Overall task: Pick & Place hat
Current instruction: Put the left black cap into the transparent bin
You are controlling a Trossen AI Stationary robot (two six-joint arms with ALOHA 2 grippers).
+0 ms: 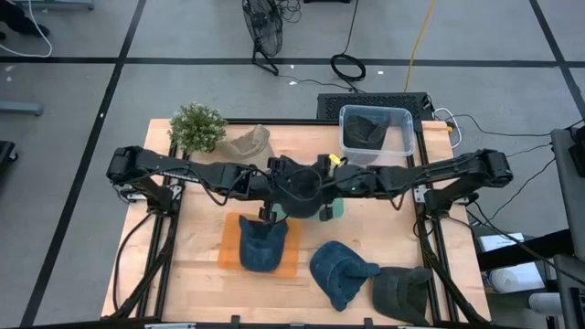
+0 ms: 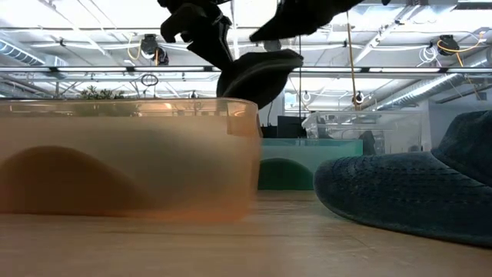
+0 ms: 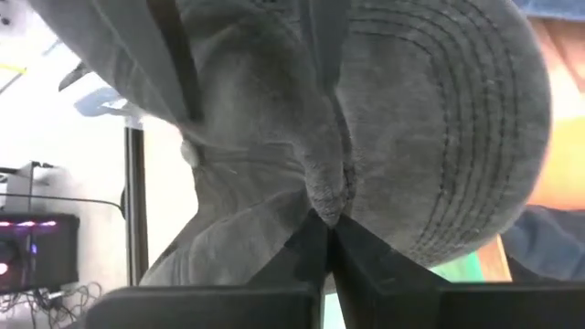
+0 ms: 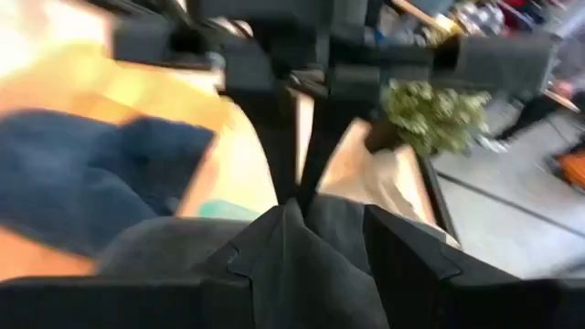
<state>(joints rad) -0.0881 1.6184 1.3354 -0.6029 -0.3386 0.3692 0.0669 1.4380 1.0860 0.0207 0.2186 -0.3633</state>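
A dark grey cap [image 1: 298, 190] hangs in the air between my two grippers, above the middle of the table; in the low view the grey cap [image 2: 260, 75] is clear of the trays. My left gripper [image 3: 326, 222] is shut on it, with the stitched brim [image 3: 457, 137] beside the fingers. My right gripper [image 4: 306, 239] is part open towards the same grey cloth [image 4: 302, 274] from the other side and faces my left gripper [image 4: 294, 187]. A blue hat [image 1: 260, 245] lies in the orange tray [image 1: 227, 249]. My left gripper pinches a bunched fold of the cap's crown [image 3: 322, 187], next to the brim, between its two fingers. The cap is lifted clear of the table. My right gripper is part open at the grey cloth [image 4: 291, 217] close to the left gripper's fingertips, coming from the table's right. Which part of the cap it is at cannot be told.
A green tray [image 1: 333, 209] sits under the grippers. A clear bin [image 1: 402, 137] with a dark hat stands at the far edge, near a beige hat [image 1: 249, 142] and a plant [image 1: 196, 128]. A blue hat [image 1: 340, 271] and a dark grey hat [image 1: 402, 292] lie near the front edge.
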